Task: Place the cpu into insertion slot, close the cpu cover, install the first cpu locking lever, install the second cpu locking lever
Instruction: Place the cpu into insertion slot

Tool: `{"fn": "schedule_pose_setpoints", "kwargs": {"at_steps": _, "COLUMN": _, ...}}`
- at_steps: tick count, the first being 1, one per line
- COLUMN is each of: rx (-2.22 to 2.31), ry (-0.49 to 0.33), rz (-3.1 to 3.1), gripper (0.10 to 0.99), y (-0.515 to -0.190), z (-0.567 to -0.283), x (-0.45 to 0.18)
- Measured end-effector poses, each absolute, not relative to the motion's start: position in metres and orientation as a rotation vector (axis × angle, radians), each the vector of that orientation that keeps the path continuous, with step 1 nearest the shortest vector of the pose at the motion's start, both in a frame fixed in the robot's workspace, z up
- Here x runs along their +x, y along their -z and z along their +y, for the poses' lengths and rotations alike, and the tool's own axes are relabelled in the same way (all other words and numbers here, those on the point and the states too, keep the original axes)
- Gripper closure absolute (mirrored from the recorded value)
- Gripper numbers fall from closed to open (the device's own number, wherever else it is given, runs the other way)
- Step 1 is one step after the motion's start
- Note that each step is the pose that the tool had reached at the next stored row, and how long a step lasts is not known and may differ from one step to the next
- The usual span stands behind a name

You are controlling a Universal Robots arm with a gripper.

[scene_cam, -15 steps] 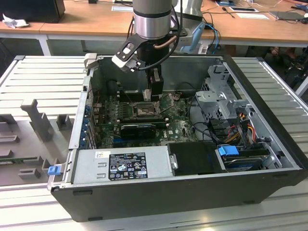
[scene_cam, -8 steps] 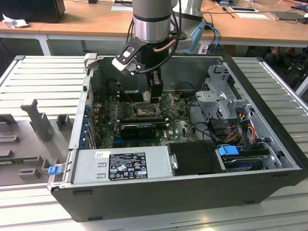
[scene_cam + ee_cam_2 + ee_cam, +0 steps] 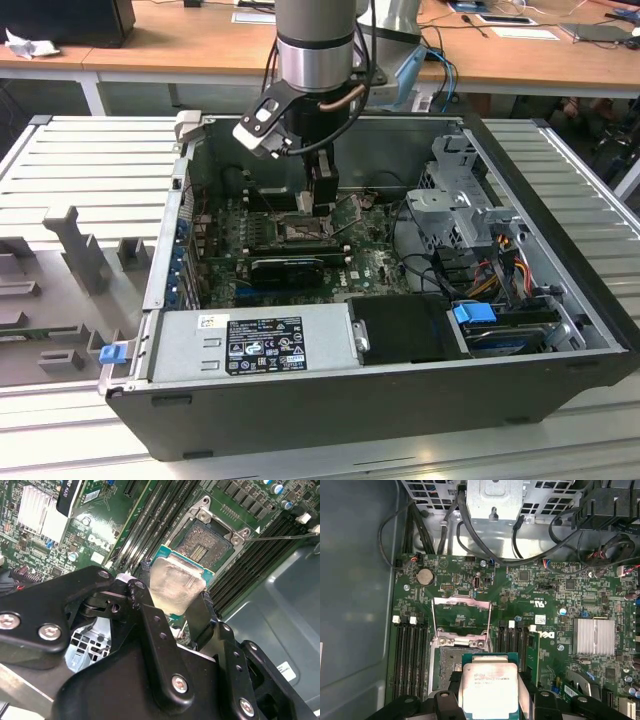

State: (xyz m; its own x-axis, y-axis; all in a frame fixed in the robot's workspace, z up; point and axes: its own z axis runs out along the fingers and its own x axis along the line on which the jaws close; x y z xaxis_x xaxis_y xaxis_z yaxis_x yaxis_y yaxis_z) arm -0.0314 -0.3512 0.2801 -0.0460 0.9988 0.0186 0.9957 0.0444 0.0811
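Observation:
My gripper (image 3: 172, 596) is shut on the cpu (image 3: 176, 586), a flat square chip with a silver-grey top, pinched by its edges between two black fingers (image 3: 146, 611). The cpu hangs level just above the green motherboard, beside the insertion slot (image 3: 206, 542), whose dark pin field lies bare. In the first wrist view the cpu (image 3: 490, 687) partly overlaps the insertion slot (image 3: 447, 666), and the cpu cover (image 3: 461, 614) stands swung open beyond it. In the exterior view the gripper (image 3: 320, 198) is low inside the open computer case, over the socket area. A thin metal lever (image 3: 280, 536) sticks out past the slot.
Black memory slots (image 3: 410, 650) flank the socket on both sides. A ribbed silver heatsink (image 3: 592, 636) and a black card (image 3: 290, 265) sit nearby. The power supply (image 3: 255, 345), the drive cage (image 3: 465, 200) and cable bundles (image 3: 485, 540) crowd the case walls.

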Motion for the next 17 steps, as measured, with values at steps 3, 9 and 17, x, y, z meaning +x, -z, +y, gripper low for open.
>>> {"fn": "schedule_pose_setpoints", "kwargs": {"at_steps": 3, "rx": 2.14, "ry": -0.11, "rz": 2.239, "gripper": 0.557, "y": -0.278, "z": -0.351, "x": -0.031}}
{"fn": "schedule_pose_setpoints", "kwargs": {"at_steps": 9, "rx": 2.14, "ry": -0.11, "rz": 2.239, "gripper": 0.557, "y": -0.276, "z": -0.351, "x": -0.031}}
{"fn": "schedule_pose_setpoints", "kwargs": {"at_steps": 17, "rx": 2.159, "ry": -0.106, "rz": 2.224, "gripper": 0.557, "y": -0.265, "z": -0.347, "x": -0.032}}
